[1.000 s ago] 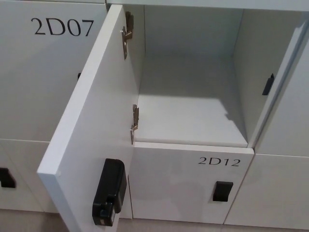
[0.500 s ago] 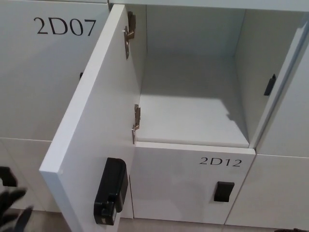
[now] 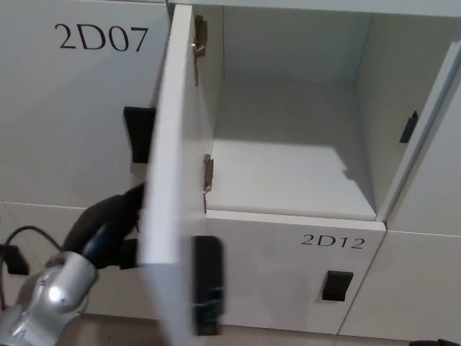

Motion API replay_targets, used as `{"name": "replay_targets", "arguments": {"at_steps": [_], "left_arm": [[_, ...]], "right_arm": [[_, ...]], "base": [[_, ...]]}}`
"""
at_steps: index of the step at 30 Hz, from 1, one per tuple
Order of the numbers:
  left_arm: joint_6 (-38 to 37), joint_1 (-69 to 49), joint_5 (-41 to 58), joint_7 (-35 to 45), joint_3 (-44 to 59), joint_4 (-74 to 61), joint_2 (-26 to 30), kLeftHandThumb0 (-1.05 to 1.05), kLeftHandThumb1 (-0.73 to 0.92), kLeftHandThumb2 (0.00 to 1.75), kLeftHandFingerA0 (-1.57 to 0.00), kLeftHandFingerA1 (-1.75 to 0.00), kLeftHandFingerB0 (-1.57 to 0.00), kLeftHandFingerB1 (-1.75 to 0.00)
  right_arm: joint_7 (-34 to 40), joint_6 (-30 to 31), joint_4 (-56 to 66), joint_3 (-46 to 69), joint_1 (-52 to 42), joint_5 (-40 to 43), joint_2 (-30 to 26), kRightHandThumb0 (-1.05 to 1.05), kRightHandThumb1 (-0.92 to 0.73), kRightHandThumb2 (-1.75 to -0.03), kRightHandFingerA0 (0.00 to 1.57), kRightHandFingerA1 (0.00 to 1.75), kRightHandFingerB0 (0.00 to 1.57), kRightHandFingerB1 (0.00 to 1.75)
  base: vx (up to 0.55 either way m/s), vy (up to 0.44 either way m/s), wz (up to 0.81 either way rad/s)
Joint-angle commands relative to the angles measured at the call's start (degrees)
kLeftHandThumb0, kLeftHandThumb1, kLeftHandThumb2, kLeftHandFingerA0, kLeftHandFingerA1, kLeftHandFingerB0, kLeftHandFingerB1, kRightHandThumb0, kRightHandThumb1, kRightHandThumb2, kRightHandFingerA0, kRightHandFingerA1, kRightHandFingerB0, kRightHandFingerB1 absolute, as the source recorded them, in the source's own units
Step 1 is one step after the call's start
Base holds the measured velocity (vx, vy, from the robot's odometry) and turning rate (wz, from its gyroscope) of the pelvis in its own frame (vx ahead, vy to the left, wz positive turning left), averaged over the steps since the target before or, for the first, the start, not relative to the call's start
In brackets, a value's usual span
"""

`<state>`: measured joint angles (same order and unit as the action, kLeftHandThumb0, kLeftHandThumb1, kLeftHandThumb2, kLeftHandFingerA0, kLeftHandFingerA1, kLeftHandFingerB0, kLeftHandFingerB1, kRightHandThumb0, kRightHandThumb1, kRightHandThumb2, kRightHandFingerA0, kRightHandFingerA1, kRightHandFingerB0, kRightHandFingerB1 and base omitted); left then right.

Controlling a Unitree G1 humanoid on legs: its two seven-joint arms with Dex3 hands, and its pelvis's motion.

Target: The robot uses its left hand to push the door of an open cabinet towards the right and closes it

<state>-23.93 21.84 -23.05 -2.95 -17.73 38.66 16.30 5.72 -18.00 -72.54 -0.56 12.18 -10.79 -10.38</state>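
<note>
The white cabinet door (image 3: pixel 169 180) stands partly open, hinged at its back on two metal hinges (image 3: pixel 207 175), with a black lock box (image 3: pixel 207 285) on its inner face near the front edge. It looks blurred. Behind it lies the open white compartment (image 3: pixel 288 144), with nothing inside. My left hand (image 3: pixel 119 216) is black and reaches up from the lower left behind the door's outer face, its fingers hidden by the door. The silver forearm (image 3: pixel 50 295) shows below. A bit of my right hand shows at the bottom right edge.
Closed white doors surround the open one: 2D07 (image 3: pixel 101 37) at upper left with a black handle (image 3: pixel 138 132), 2D12 (image 3: pixel 333 241) below with a black handle (image 3: pixel 336 285). A black latch (image 3: pixel 408 127) sits on the compartment's right wall.
My left arm has come up from the lower left to the door's outer face. The door has swung to the right, showing more of 2D07's front and its handle.
</note>
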Motion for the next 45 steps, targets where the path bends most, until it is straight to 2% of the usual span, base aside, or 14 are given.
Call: {"name": "replay_targets", "arguments": {"at_steps": [1, 5, 6, 8, 16, 18, 19, 28, 29, 30, 31, 32, 33, 45], "left_arm": [[6.4, 4.7, -14.2, 1.1, -11.7, -8.6, -6.6, -0.78, 0.92, 0.74, -0.31, -0.33, -0.21, -0.29], [9.1, 5.1, -16.9, 1.3, -16.6, -12.8, -10.6, -0.77, 0.92, 0.73, -0.30, -0.33, -0.22, -0.29], [9.8, 6.3, -18.8, 2.2, -19.3, -14.6, -12.4, -0.79, 0.80, 1.03, -0.23, -0.43, -0.19, -0.41], [10.0, 7.6, -19.8, 2.8, -21.3, -15.4, -14.3, -0.79, 0.92, 0.71, -0.32, -0.34, -0.23, -0.29], [12.2, 13.6, -23.8, 6.2, -33.4, -19.4, -27.8, -0.81, 0.91, 0.74, -0.29, -0.33, -0.20, -0.29], [11.9, 11.9, -23.7, 6.5, -34.7, -22.2, -27.2, -0.30, 0.69, 1.20, -0.02, -0.47, 0.00, -0.46], [11.5, 10.0, -23.5, 7.3, -35.4, -24.9, -25.8, -0.64, 0.85, 1.08, -0.15, -0.46, -0.01, -0.37], [13.4, 0.9, -21.8, 8.2, -30.6, -25.7, -10.0, -0.87, 0.91, 0.95, 0.00, -0.13, 0.00, -0.11], [12.7, 0.3, -20.5, 8.5, -29.4, -24.7, -8.3, -0.78, 0.92, 0.77, -0.28, -0.34, -0.17, -0.29], [11.9, -0.3, -19.2, 8.8, -28.1, -23.6, -6.5, -0.78, 0.92, 0.77, -0.28, -0.34, -0.17, -0.29], [11.9, -1.2, -17.9, 9.2, -26.6, -22.7, -4.6, -0.76, 0.82, 1.05, -0.22, -0.43, -0.17, -0.41], [12.1, -2.1, -16.6, 9.7, -25.0, -22.0, -2.8, -0.76, 0.82, 1.05, -0.22, -0.43, -0.17, -0.41], [10.9, -3.0, -15.1, 8.7, -23.2, -20.2, -1.0, -0.71, 0.92, 0.73, -0.35, -0.34, -0.22, -0.29], [3.3, -5.7, -5.0, 6.2, -5.2, -6.8, 8.8, -0.69, 0.92, 0.71, -0.34, -0.33, -0.25, -0.30]], "right_arm": [[0.0, -1.2, -0.4, 0.6, 0.5, 0.4, -1.5, -0.64, -0.92, -0.69, 0.30, 0.38, 0.22, 0.31], [0.3, -0.9, 0.0, 0.2, 0.5, 0.1, -1.5, -0.63, -0.92, -0.70, 0.29, 0.38, 0.22, 0.32], [0.4, -0.9, 0.0, 0.2, 0.4, 0.1, -1.5, -0.64, -0.92, -0.70, 0.30, 0.38, 0.22, 0.32], [0.6, -1.2, 0.0, 0.2, 0.4, 0.1, -1.4, -0.62, -0.92, -0.69, 0.31, 0.38, 0.23, 0.32], [-2.9, 4.5, -0.5, -3.0, 1.8, -2.5, -1.6, -0.60, -0.68, -1.01, 0.30, 0.48, 0.43, 0.53], [-3.1, 4.7, -0.3, -3.3, 2.0, -2.6, -2.2, -0.60, -0.68, -1.01, 0.30, 0.48, 0.43, 0.53], [-3.3, 4.8, -0.2, -3.7, 2.3, -2.7, -2.7, -0.60, -0.68, -1.01, 0.30, 0.48, 0.43, 0.53], [-4.2, 5.4, 0.0, -5.2, 3.3, -2.7, -3.3, -0.60, -0.68, -1.01, 0.30, 0.48, 0.43, 0.53], [-5.5, 19.5, -2.8, -7.9, 6.9, -5.2, -2.3, -1.05, -0.72, -1.34, 0.06, 0.54, 0.06, 0.54], [-7.2, 37.2, -6.2, -11.3, 11.3, -8.4, -0.9, -1.05, -0.72, -1.34, 0.06, 0.54, 0.06, 0.54], [-3.8, 26.2, -4.1, -8.1, 8.5, -5.4, -1.1, -0.68, -0.92, -0.72, 0.29, 0.34, 0.23, 0.31], [0.8, 8.0, -0.5, -3.2, 4.0, -0.9, -1.6, -0.68, -0.92, -0.72, 0.29, 0.34, 0.23, 0.31], [1.8, 3.7, 0.4, -2.2, 2.9, 0.1, -1.7, -0.62, -0.92, -0.70, 0.31, 0.38, 0.25, 0.32], [2.2, 1.6, 0.3, -0.2, 3.5, 0.0, -0.5, -0.60, -0.92, -0.69, 0.26, 0.37, 0.25, 0.32]], "base": [[0.00, 0.000, 0.00], [0.00, 0.000, 0.00], [0.00, 0.000, 0.00], [0.00, 0.000, 0.00], [0.00, 0.000, 0.00], [0.00, 0.000, 0.00], [0.00, 0.000, 0.00], [0.00, 0.000, 0.00], [0.00, 0.000, 0.00], [0.00, 0.000, 0.00], [-0.01, 0.001, 0.07], [0.00, 0.000, 0.00], [0.00, 0.000, 0.00], [0.00, 0.000, 0.00]]}}
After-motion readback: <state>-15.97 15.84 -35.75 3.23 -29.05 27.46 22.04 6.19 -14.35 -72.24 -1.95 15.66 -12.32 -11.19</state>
